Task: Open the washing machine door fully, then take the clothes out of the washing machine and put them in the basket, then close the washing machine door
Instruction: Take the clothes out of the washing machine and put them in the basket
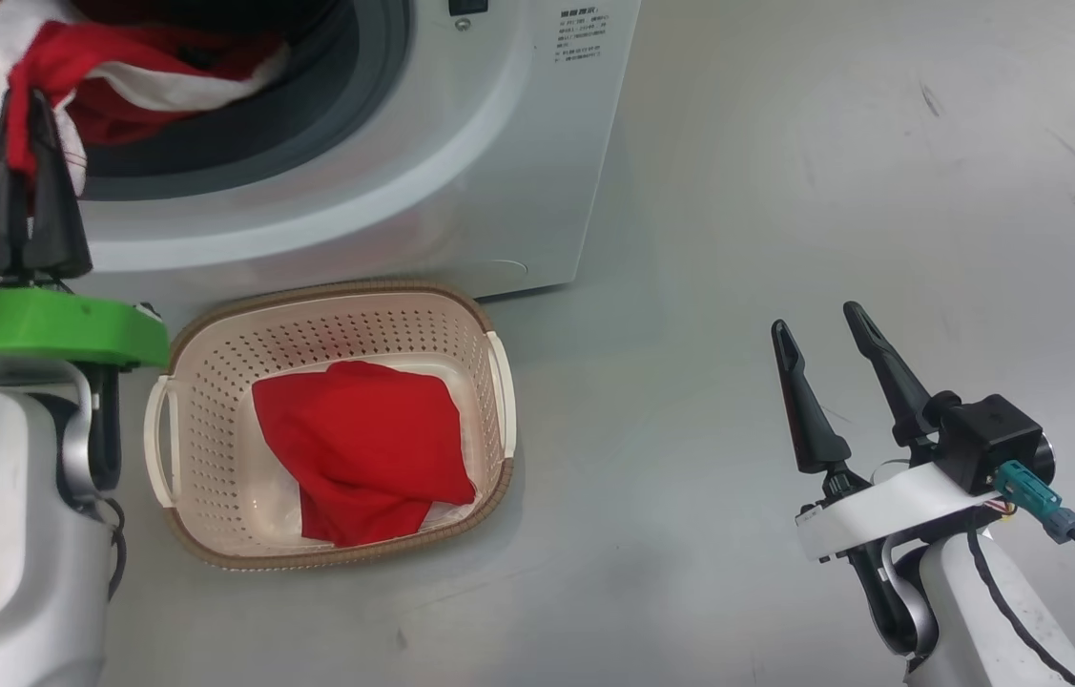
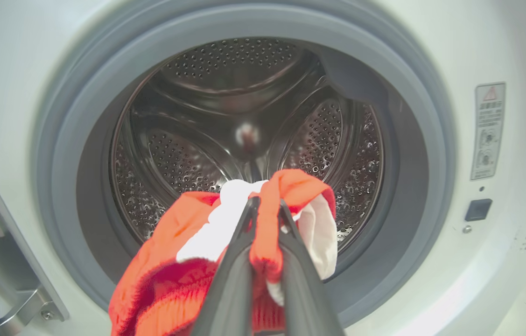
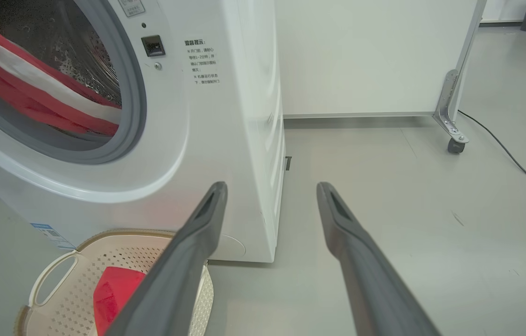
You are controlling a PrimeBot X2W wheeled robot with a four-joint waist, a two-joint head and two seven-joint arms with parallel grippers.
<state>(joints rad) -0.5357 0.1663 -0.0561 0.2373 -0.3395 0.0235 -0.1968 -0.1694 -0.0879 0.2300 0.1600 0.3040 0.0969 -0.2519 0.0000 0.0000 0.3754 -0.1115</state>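
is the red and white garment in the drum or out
Partly out: the left gripper is shut on the red and white garment before the opening, while its far end lies across the grey rubber ring.

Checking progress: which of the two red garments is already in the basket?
The plain red garment, lying in the basket; the white-banded garment is pinched by the left gripper at the washing machine.
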